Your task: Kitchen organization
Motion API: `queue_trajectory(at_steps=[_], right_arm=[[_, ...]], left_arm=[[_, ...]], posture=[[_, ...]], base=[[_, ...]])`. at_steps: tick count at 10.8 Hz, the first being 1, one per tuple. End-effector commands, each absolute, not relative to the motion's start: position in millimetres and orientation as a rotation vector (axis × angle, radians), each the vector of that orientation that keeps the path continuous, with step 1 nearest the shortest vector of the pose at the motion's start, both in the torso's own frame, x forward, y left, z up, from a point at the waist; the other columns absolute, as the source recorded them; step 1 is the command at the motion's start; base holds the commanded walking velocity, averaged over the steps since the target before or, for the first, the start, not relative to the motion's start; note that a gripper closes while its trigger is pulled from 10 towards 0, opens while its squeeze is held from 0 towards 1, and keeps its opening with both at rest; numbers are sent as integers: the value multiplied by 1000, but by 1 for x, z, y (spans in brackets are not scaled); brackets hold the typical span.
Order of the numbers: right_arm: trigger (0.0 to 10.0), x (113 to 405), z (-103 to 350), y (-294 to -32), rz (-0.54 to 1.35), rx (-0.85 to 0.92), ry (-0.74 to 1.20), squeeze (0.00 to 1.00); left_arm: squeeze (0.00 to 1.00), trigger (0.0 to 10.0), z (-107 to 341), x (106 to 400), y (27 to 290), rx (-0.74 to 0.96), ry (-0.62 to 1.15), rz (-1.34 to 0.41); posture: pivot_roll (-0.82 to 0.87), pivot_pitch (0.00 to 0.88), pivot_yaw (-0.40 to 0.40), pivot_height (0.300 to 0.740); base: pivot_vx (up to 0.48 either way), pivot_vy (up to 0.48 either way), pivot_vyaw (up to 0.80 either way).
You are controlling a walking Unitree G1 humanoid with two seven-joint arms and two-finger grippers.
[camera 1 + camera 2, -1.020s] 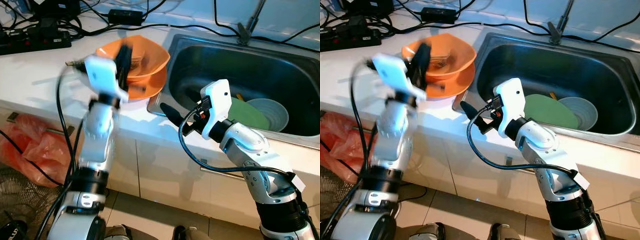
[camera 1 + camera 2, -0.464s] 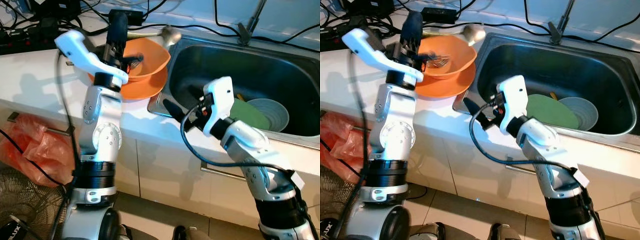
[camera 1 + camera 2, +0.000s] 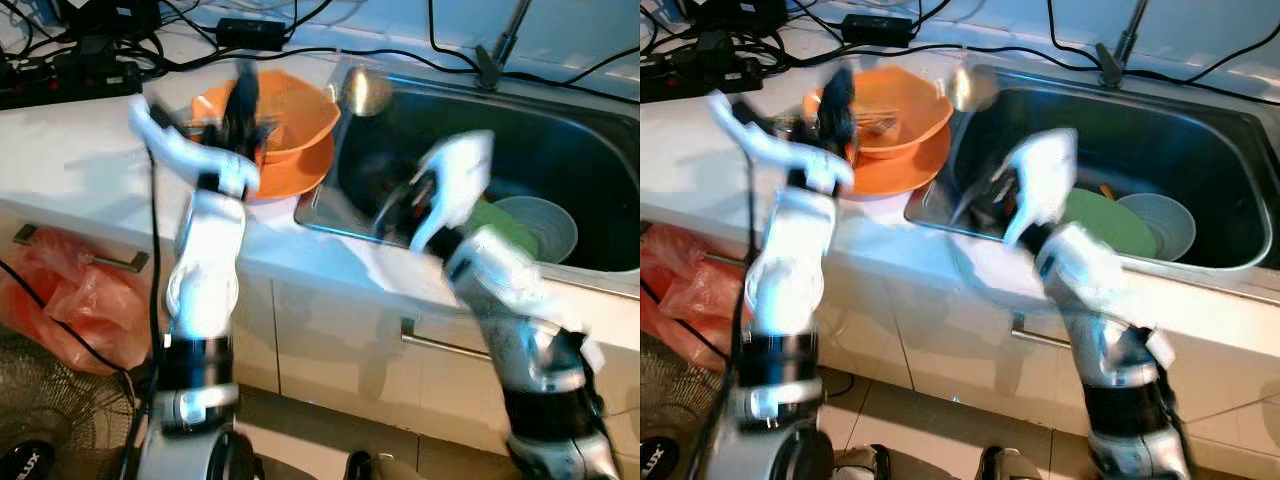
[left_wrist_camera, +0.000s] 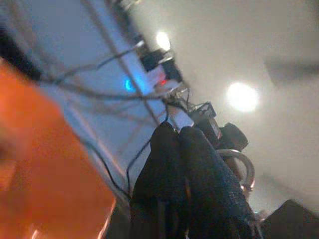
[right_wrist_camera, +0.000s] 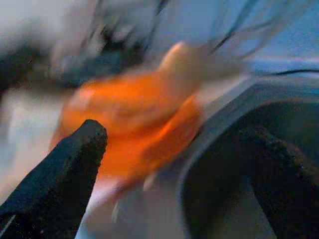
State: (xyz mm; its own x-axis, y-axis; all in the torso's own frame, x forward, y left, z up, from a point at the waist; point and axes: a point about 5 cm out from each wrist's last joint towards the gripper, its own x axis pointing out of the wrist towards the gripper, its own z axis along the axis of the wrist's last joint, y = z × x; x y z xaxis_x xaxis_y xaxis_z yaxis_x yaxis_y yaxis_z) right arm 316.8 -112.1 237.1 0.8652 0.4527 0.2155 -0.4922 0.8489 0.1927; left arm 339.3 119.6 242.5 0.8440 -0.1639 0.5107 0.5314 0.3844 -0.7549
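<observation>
Orange bowl point(image 3: 292, 118) sits on an orange plate point(image 3: 295, 172) on the white countertop point(image 3: 70, 150), just beside the sink's left rim. Both look like smooth glossy plastic; the bowl is round and deep with a wavy rim, mouth facing up. Some cutlery point(image 3: 875, 124) lies inside it, blurred, type unclear.

A metal ladle point(image 3: 362, 90) with a round shiny bowl hangs over the sink's 11 o'clock corner. Its handle is smeared by motion blur, so the long axis can't be read for sure; it seems to run back toward the left gripper.

Left gripper point(image 3: 243, 100) is raised above the orange bowl at its 9 o'clock side. In the left wrist view the two black textured fingers point(image 4: 199, 169) are pressed together; whether they pinch the ladle handle I can't tell.

Right gripper point(image 3: 395, 205) is over the left part of the stainless steel sink point(image 3: 600, 262), heavily blurred. In the right wrist view its fingers point(image 5: 65, 169) stand wide apart, nothing between them.

In the basin: a flat green plate point(image 3: 500, 225) and a pale grey-blue bowl point(image 3: 545, 222) at its 3 o'clock, touching or overlapping.

Black cables and a power strip point(image 3: 70, 80) run along the back of the counter. Orange plastic bag point(image 3: 60, 300) hanging from the cabinet handle at the left.
</observation>
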Motion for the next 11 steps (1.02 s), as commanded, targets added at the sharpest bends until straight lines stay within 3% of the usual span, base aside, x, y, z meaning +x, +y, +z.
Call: queue_trajectory(at_steps=[1,3,9,10,11], right_arm=[[10000,322,240,-126,430,375,-160,0],[10000,324,240,-125,432,550,-126,0],[10000,330,240,-120,420,781,-68,0],[6235,332,243,-122,412,810,-83,0],[0,332,244,-124,405,833,-91,0]], left_arm=[[0,0,233,338,115,-1172,-332,-474],[0,0,222,336,111,-1242,-262,-503],[0,0,233,326,94,-1321,-224,-671],[0,0,233,324,92,-1328,-217,-686],[0,0,232,324,91,-1330,-208,-693]], posture=[[-1,119,-26,740],[0,118,-25,740],[9,108,-20,740],[10,108,-21,740],[9,109,-21,740]], base=[[0,0,0],[0,0,0],[0,0,0],[0,0,0],[0,0,0]])
